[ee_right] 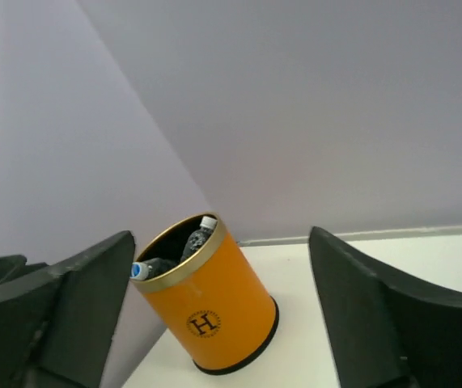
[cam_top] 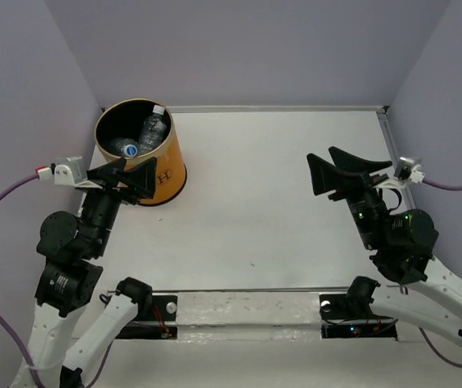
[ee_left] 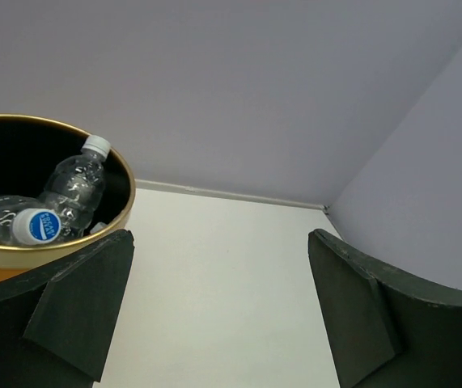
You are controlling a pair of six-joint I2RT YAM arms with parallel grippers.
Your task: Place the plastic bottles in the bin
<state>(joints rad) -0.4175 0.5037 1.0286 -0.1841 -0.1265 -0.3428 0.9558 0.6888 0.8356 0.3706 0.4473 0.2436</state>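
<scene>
**Bottles in bin, both arms empty – main risk was knocking the bin**

The left gripper (cam_top: 127,176) had its jaws wide apart with nothing between them. Same for the right gripper (cam_top: 342,168): jaws spread, nothing held.

The bin (cam_top: 170,166) stood upright at the far left corner of the table (cam_top: 279,202). The plastic bottles (cam_top: 154,128) lay inside it. At least two showed, one leaning on the far inner wall with its white cap near rim level, another lying lower with a blue-labelled end facing up. More may have sat underneath, but the black interior hid the count. No bottle showed on the table in any view, so the task read as done or nearly done.

Risks from here:
- The left gripper hovered just beside the bin on its near side. In the top view one finger overlapped the orange wall; contact or a gap, cannot tell. Any sideways or forward swing of that arm could shove or tip the bin and spill the bottles back out.
- The leaning bottle's cap sat close to the rim, so a jolt to the bin could roll it over the edge.
- The right gripper was well apart from the bin, so little risk there.
</scene>
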